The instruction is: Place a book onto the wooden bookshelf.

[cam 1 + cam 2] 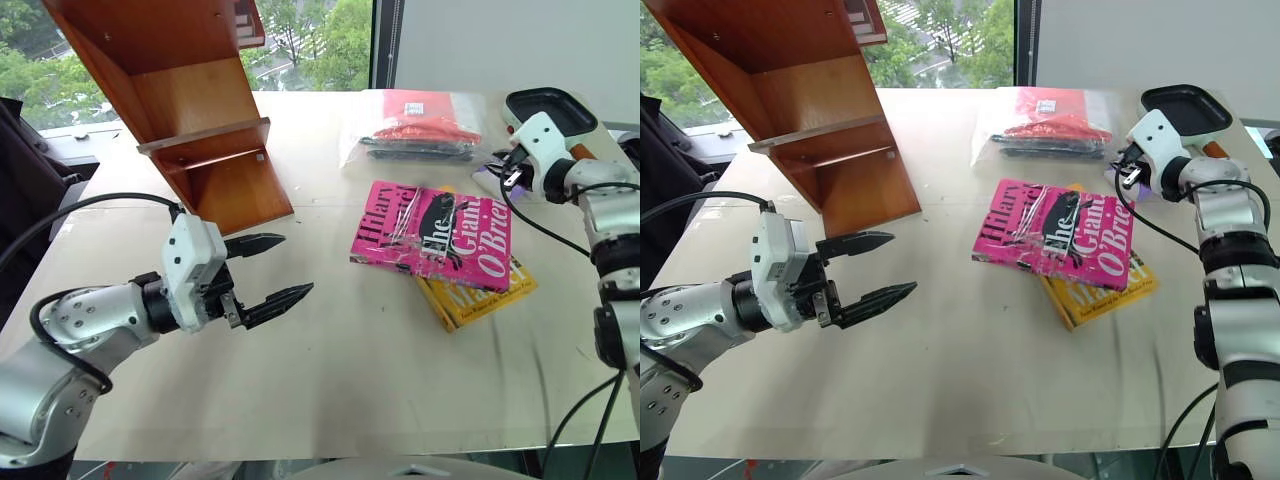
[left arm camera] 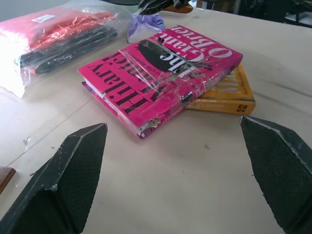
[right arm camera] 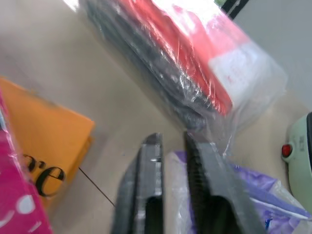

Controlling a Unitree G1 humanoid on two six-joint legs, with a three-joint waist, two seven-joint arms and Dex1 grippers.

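The book [image 1: 430,235], bright pink with a glossy cover, lies flat on the table, resting partly on a yellow book [image 1: 480,295]. In the left wrist view the book [image 2: 161,73] sits just ahead of my two spread fingers. My left gripper [image 1: 297,264] is open and empty, hovering left of the book and pointing toward it. The wooden bookshelf [image 1: 190,110] leans at the far left, with a small lower ledge. My right gripper [image 3: 170,139] is closing on a crumpled purple bag, raised beyond the books at the far right [image 1: 1125,172].
A clear plastic bag [image 1: 415,125] of red and black items lies behind the books. A crumpled purple bag [image 3: 253,195] is between the fingers of my right gripper. A black pan [image 1: 550,103] stands at the far right corner. The pale table [image 1: 350,380] stretches toward me.
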